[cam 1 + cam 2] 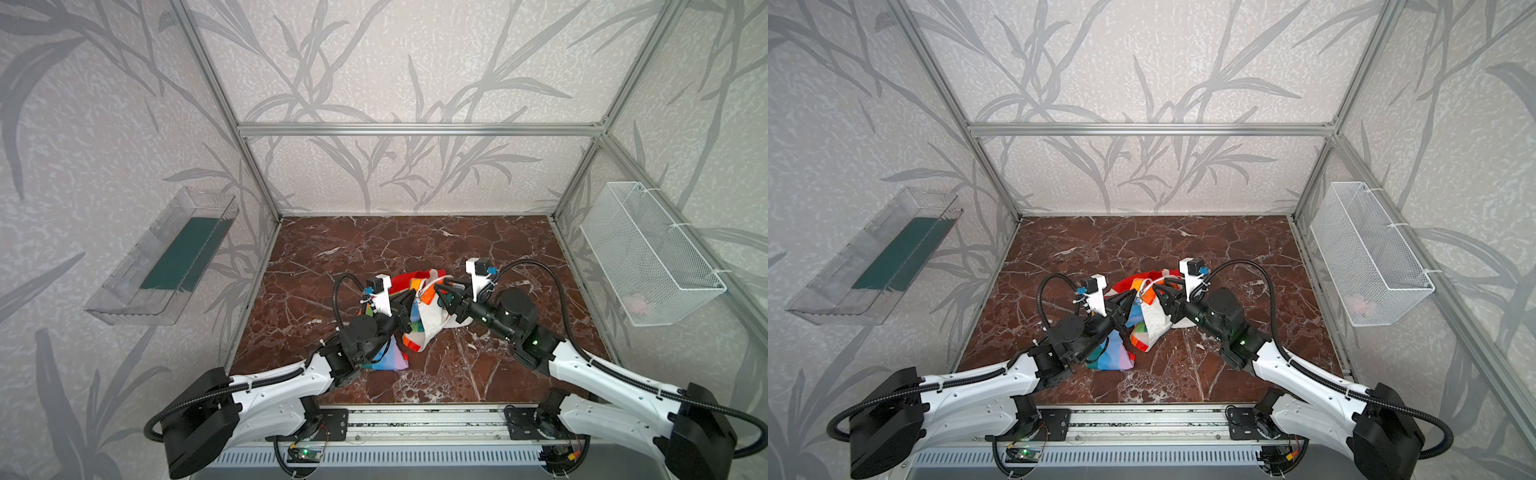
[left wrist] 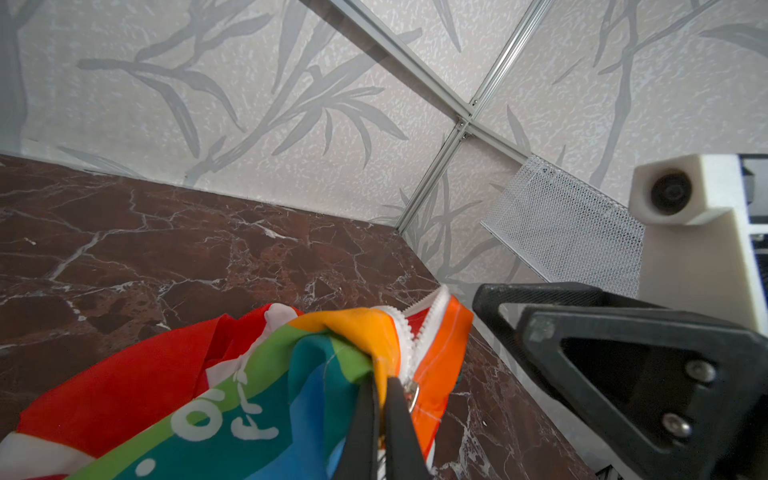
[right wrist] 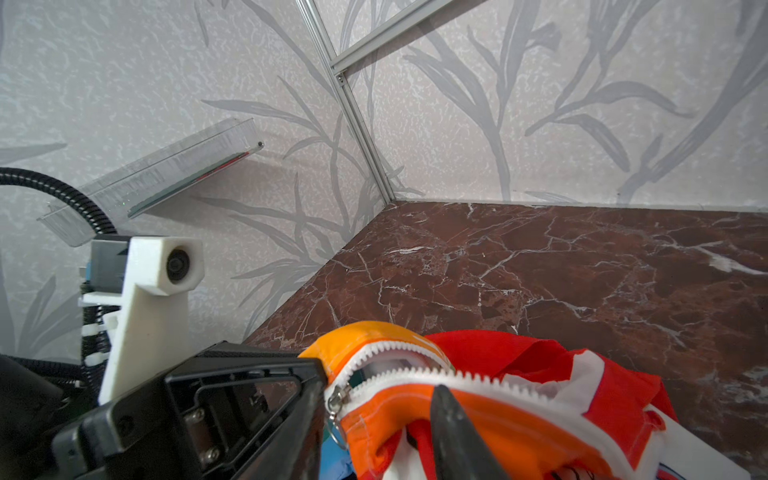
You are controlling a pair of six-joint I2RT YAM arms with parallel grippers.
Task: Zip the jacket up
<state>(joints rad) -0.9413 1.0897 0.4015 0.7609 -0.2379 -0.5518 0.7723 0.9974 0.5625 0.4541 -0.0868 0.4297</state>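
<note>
Small bright jacket (image 1: 424, 316) bunched on the table (image 1: 374, 249) between two grippers, left gripper (image 2: 381, 380) pinched shut on fabric beside the zipper pull (image 2: 411, 392), right gripper (image 1: 441, 297) partly open at the orange edge, zipper (image 3: 457, 376) gaping; likely snagging, or dragging the whole garment, if pulled without a counter-hold.

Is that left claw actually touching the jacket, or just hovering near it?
Touching. The left wrist view shows the left claw shut on the jacket, pinching its rainbow fabric right beside the zipper.

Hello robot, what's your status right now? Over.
Left gripper shut on jacket beside zipper. Right gripper open, close by. Zipper partly undone. Nothing blocking.
</note>
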